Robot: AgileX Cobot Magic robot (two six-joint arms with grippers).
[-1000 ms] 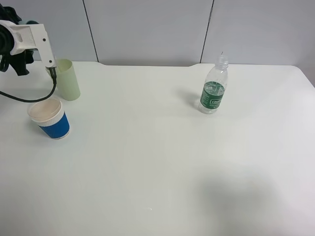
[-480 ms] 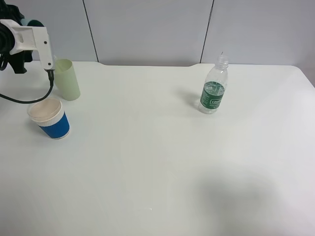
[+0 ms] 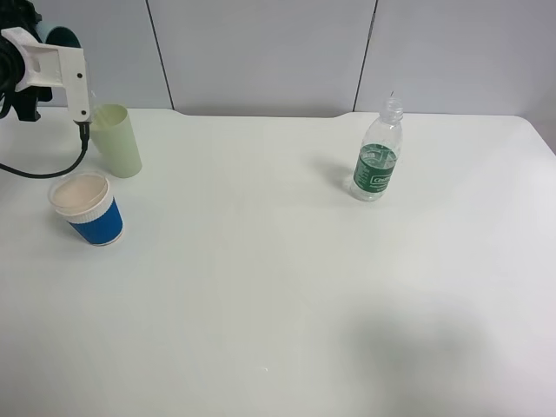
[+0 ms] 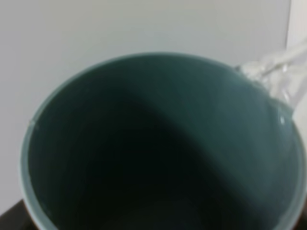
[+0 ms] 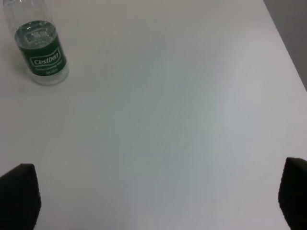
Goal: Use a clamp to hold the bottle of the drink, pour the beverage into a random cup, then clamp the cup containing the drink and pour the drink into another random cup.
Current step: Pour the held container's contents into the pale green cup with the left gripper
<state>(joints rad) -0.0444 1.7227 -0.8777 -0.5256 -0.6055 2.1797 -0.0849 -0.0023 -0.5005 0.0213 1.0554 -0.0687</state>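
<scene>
A: Start with the table. Where does everything sit?

B: Both cups are near its far left corner. The pale green tumbler stands upright there, and the blue-sleeved white cup sits just in front of it, towards the near edge. The bottle is well apart from them, upright near the far edge on the right half.

A: And the relation the next move hangs on?

B: The left arm is raised over that far left corner, just beside and above the pale green tumbler. In the high view a sliver of the teal cup shows behind the white bracket. The left gripper itself is partly hidden, but its jaws are closed, and by my reading they are clamped on the teal cup. The wrist view looks straight into the cup's mouth, so its long axis is tipped well off upright.

A: Is it pouring?

B: Clear water is leaving over the lip at one side of the rim. I judge it aimed at the pale green tumbler, though no view shows the stream landing.

A: The other arm?

B: The right gripper stands wide open and empty over bare table, with the bottle ahead of it.

A: How does the teal cup look?

B: Straight-sided, thin-rimmed, dark inside. I cannot tell how much liquid remains.
</scene>
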